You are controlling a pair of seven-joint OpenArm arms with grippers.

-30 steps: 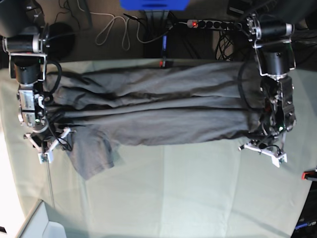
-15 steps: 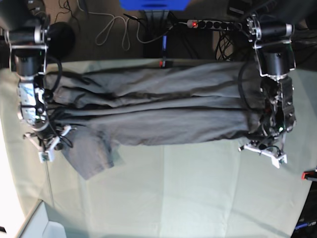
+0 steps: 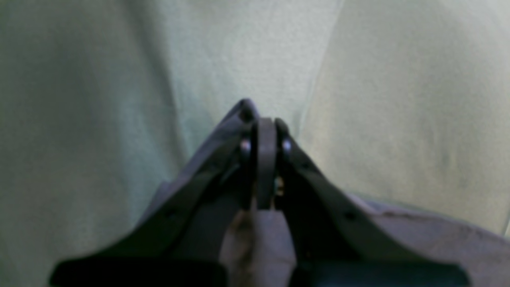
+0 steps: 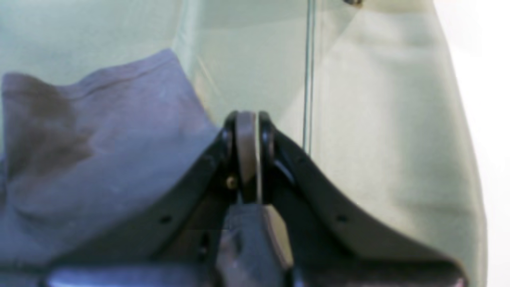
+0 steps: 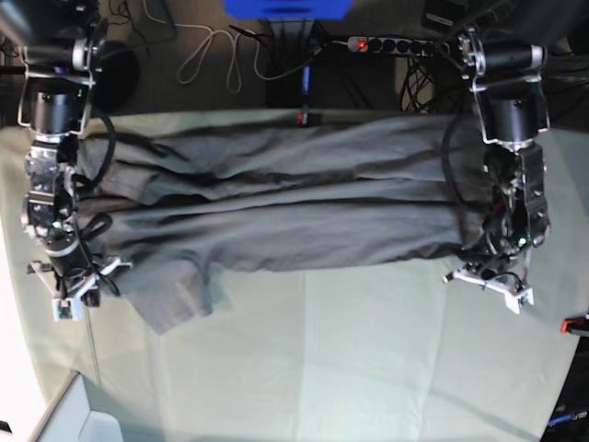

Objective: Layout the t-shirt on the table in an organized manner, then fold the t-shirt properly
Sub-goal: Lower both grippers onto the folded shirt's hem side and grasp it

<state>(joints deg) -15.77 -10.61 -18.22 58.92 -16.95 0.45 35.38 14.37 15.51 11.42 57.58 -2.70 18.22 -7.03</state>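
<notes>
Base view shows the table (image 5: 368,368) bearing the grey t-shirt (image 5: 276,207) stretched between the arms, the left gripper (image 5: 488,281) pinching its hem while the right gripper (image 5: 74,295) hovers closed and empty just above the opposite end, readying a fold.

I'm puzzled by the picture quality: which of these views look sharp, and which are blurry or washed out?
Base view: fairly sharp, t-shirt evenly lit. Left wrist view: soft throughout, the table cloth blurred. Right wrist view: also soft, with white glare washing out its right edge.
</notes>
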